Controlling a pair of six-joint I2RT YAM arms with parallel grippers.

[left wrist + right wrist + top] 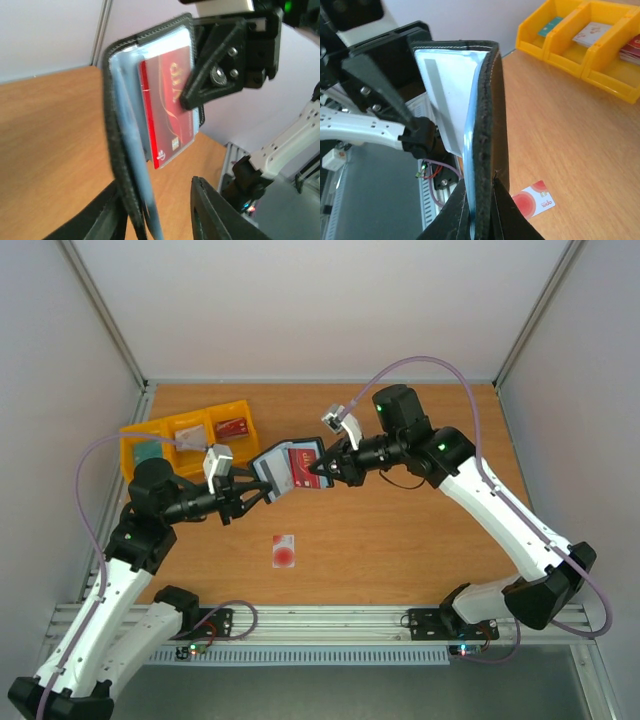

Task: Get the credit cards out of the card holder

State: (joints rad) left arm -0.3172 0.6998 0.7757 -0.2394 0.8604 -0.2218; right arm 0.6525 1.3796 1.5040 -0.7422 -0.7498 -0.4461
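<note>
Right gripper clamps card holder [275, 472] | red card [167, 115] | table card [534, 201]: "opus"

Card holder [290, 469]: black outer with stitched edge, grey-blue pockets. Dark red card [167, 117] in pocket, gold marks. White card [284, 551] on table, big red circle. Bins [188, 435] yellow.
</note>
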